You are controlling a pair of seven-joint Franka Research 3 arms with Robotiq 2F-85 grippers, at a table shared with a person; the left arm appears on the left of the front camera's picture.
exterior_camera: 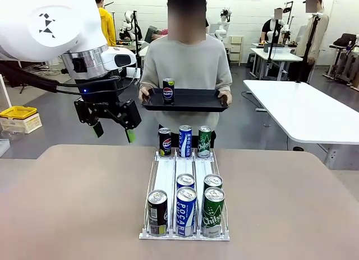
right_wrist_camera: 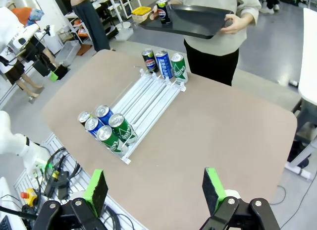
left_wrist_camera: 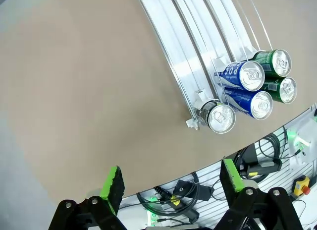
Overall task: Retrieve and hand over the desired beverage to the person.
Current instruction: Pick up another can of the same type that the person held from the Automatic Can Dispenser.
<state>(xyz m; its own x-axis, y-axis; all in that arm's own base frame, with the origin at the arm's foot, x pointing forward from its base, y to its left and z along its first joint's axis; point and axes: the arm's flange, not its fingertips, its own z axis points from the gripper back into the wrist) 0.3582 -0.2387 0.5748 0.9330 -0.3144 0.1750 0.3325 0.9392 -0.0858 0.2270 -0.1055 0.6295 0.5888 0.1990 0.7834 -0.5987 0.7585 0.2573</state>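
Observation:
The person (exterior_camera: 187,64) in a light grey sweatshirt stands at the far side holding a black tray (exterior_camera: 188,103) with a Pepsi can (exterior_camera: 168,91) upright on it. On the table a white wire rack (exterior_camera: 168,176) holds a Pepsi can (exterior_camera: 164,142), a blue can (exterior_camera: 185,140) and a green can (exterior_camera: 205,141) at its far end. At its near end stand a dark can (exterior_camera: 157,212), two blue cans (exterior_camera: 185,209) and two green cans (exterior_camera: 212,210). My left gripper (exterior_camera: 115,132) hangs open above the table's near left, holding nothing. My right gripper (right_wrist_camera: 154,188) is open high over the near edge.
The rack (right_wrist_camera: 148,96) lies lengthwise across the brown tabletop (exterior_camera: 78,198), with bare surface on both sides. A white table (exterior_camera: 303,111) stands at the right behind. Cables and a control box (left_wrist_camera: 302,185) sit below the table's near edge.

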